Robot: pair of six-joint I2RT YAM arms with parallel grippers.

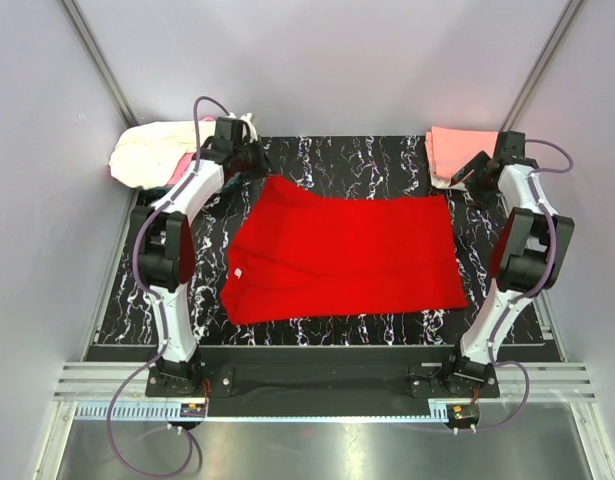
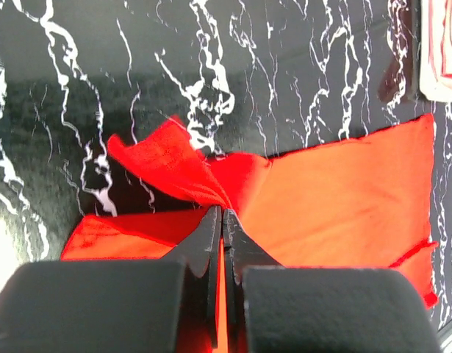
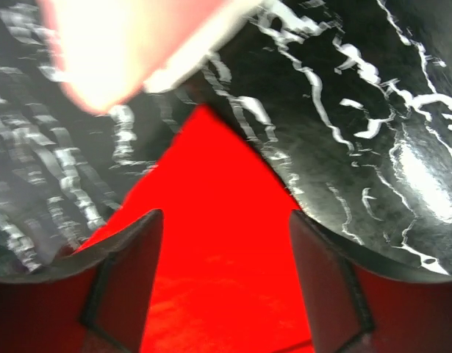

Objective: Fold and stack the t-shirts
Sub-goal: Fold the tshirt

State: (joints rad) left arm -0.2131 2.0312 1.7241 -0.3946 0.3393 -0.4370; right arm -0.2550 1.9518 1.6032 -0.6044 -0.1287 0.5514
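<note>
A bright red t-shirt (image 1: 347,255) lies spread flat in the middle of the black marbled table. My left gripper (image 1: 255,165) is at the shirt's far left corner. In the left wrist view it (image 2: 222,213) is shut on a pinched fold of red cloth (image 2: 174,165), lifted a little off the table. My right gripper (image 1: 465,176) is at the far right corner. Its fingers (image 3: 130,257) stand open on either side of the red corner (image 3: 211,220), apart from the cloth.
A loose heap of cream-white and pink shirts (image 1: 155,152) lies at the back left corner. A folded salmon-pink shirt (image 1: 457,152) sits at the back right, just beyond the right gripper and blurred in its wrist view (image 3: 115,44). Walls enclose the table.
</note>
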